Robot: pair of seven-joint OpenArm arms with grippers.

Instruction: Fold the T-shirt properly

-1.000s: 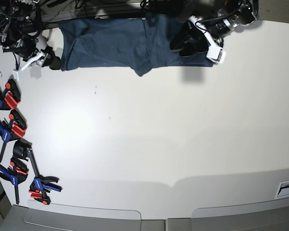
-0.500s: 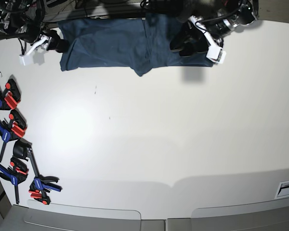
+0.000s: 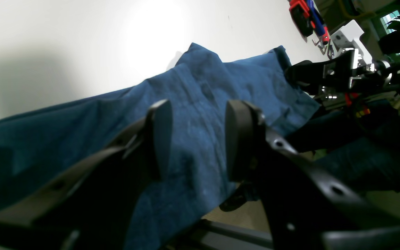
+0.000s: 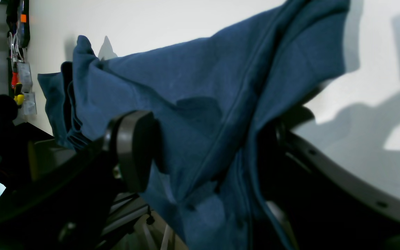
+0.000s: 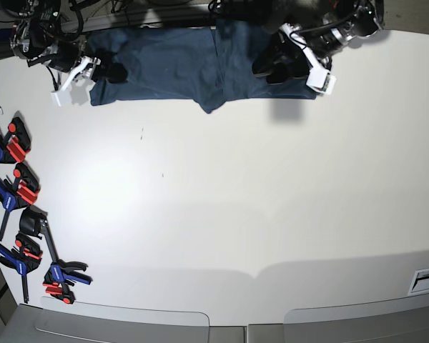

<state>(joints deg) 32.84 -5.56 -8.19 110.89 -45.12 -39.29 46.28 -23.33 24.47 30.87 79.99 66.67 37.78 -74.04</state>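
The dark navy T-shirt (image 5: 179, 64) lies spread along the table's far edge, part of it hanging over the back. My right gripper (image 5: 106, 70) is at the shirt's left end. In the right wrist view it (image 4: 207, 146) stands wide open, with the T-shirt (image 4: 203, 76) bunched between its jaws and draped over the right finger. My left gripper (image 5: 279, 66) hovers over the shirt's right part. In the left wrist view it (image 3: 198, 135) is open, and the T-shirt (image 3: 200, 86) lies flat below the gap.
Several red, blue and black clamps (image 5: 18, 186) line the left edge of the white table (image 5: 236, 200). Dark stands and cables crowd the area behind the far edge. The right arm (image 3: 339, 69) shows beyond the shirt in the left wrist view.
My right gripper has moved from off the shirt's left side up and rightward onto its left end. The left arm and the shirt's right side have not moved.
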